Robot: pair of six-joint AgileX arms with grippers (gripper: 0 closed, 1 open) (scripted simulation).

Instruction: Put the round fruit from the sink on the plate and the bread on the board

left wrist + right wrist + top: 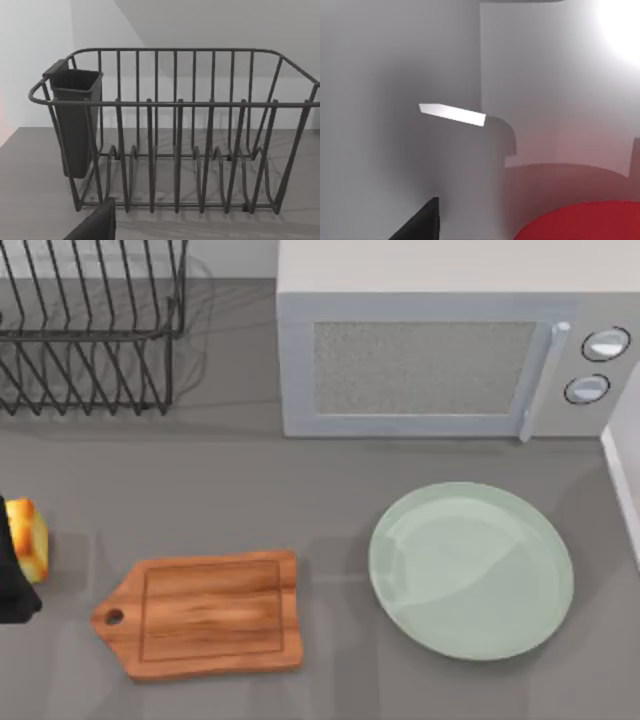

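Microwave sits along the tabletop far edge, center to right; wire dish rack w/ a dark cutlery cup at the far left corner. Plate lies bare toward the near right, well apart from the board, which lies near edge, left of center, handle end pointing left. Bread is at the left edge, on the table by the dark left claw, not held by it. Right wrist view: round fruit close up, red, against pale grey walls; a dark right claw finger beside it, can't tell if spread or pressed together.
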